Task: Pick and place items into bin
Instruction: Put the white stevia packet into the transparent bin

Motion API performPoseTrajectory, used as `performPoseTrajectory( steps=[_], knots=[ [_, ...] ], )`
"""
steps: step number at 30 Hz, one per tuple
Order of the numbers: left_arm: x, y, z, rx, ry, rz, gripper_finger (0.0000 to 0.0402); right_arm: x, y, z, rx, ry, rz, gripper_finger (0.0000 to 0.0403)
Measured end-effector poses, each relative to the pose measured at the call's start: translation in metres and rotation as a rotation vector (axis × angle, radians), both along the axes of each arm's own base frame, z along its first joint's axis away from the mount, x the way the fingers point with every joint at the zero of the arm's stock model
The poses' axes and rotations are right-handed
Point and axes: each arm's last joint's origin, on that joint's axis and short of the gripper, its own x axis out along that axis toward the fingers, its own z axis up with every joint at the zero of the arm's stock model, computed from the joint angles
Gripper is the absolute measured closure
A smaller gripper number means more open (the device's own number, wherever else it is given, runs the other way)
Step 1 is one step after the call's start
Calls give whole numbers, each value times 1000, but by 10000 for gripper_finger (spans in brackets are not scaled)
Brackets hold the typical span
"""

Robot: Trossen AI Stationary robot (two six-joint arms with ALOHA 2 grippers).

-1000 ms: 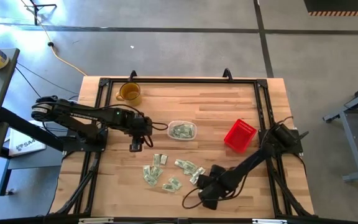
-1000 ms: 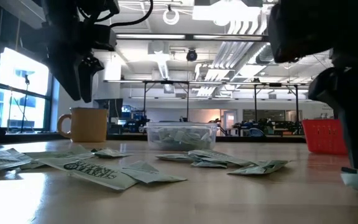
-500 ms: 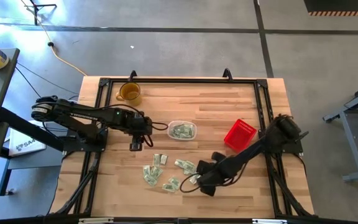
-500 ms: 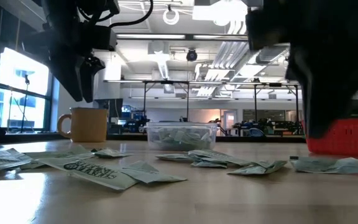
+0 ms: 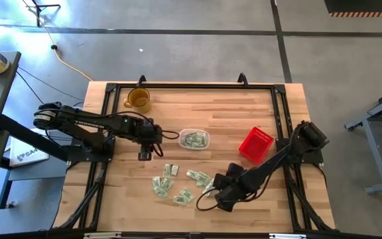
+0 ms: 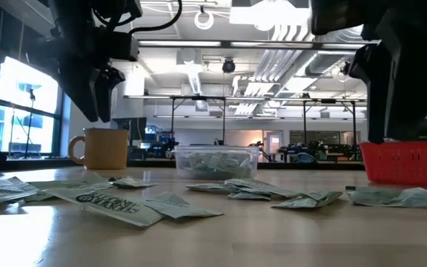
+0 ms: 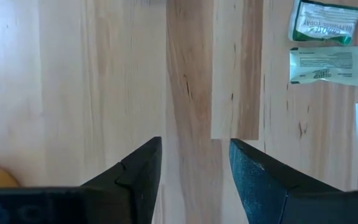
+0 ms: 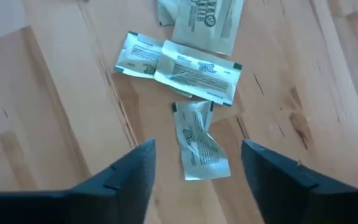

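Pale wooden tabletop (image 5: 211, 126) carries a small clear shallow plastic bin (image 5: 194, 139) at its centre, some packets already inside. Crinkled green-and-white packets (image 5: 178, 184) lie scattered nearer. Left gripper (image 5: 144, 156), just left of the bin, hovers open and empty. Right gripper (image 8: 194, 165) hangs open over a crumpled packet (image 8: 197, 148), gripping nothing.

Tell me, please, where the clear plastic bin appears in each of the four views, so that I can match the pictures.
High view: the clear bin sits mid-table, between the left gripper and the red basket.
Low view: bin at centre, beyond the scattered packets.
Left wrist view: not in it.
Right wrist view: not in it.
Shared landmark: the amber mug, left of the bin in the high and low views.
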Motion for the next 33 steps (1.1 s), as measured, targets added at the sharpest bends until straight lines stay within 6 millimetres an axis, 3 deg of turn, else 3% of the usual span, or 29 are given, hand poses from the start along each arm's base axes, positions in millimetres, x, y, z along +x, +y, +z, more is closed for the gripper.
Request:
performPoseTrajectory(
  steps=[6, 16, 21, 27, 30, 33],
  knots=[
    [0, 0, 0, -1, -1, 11, 181, 3, -1, -9, -54, 38, 135, 136],
    [-1, 0, 0, -16, 4, 56, 181, 15, 0, -43, -8, 125, 191, 145],
    [-3, 0, -1, -18, 22, 68, 181, 20, -5, -47, 15, 148, 177, 219],
    [-8, 0, -2, -40, 64, 129, 181, 24, -27, -46, -14, 223, 259, 379],
    [-10, 0, -3, -62, 86, 176, 181, 27, -47, -39, -64, 239, 272, 383],
    [-12, -1, -4, -85, 101, 219, 181, 30, -76, -16, -141, 196, 254, 379]
  ],
)
